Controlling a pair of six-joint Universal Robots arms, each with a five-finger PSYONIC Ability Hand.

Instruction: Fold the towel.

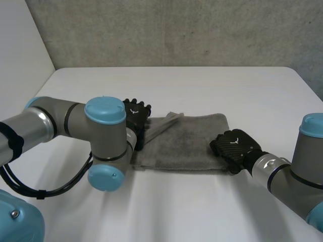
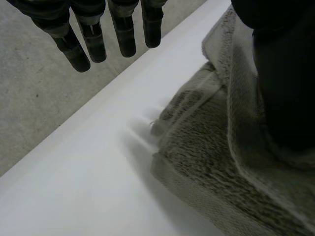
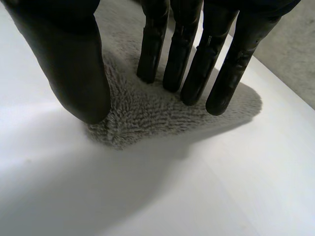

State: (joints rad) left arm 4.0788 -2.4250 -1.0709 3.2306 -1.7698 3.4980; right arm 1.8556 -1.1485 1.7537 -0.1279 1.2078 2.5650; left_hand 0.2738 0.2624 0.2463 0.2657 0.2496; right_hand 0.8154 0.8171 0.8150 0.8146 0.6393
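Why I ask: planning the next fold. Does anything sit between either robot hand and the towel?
Nothing visible does. The left robot hand rests its thumb on the towel at its left end, and the right robot hand presses fingertips and thumb on its near right corner.

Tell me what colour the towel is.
The towel is plain grey; the head view shows it best.
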